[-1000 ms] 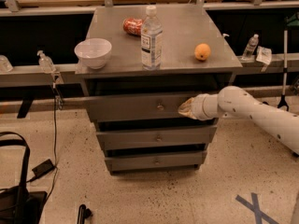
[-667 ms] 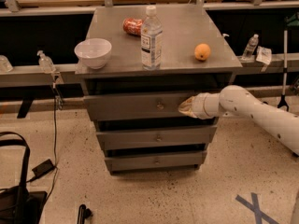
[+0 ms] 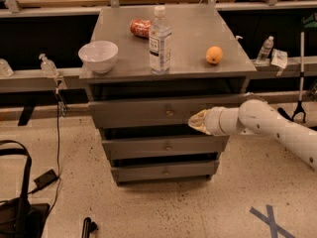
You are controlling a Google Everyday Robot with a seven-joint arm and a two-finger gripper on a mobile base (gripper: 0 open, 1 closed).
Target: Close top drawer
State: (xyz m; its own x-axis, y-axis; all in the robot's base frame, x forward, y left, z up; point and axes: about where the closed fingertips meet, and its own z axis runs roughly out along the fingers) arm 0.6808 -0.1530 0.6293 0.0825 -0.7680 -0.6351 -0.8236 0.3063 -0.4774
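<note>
You are seeing the gripper point(image 3: 197, 121) reaching in from the right and sitting at the front panel of the top drawer point(image 3: 133, 114), at about 3 o'clock from its round knob point(image 3: 170, 112) and clear of the panel. Its fingers are together. The top drawer is standing slightly out of the grey cabinet point(image 3: 198, 38), with a dark gap showing above its front. On the cabinet top, a white bowl point(image 3: 98, 56) is sitting at 9 o'clock from the water bottle point(image 3: 160, 41), an orange point(image 3: 214, 55) at 3 o'clock and a red can point(image 3: 140, 28) at 11 o'clock.
</note>
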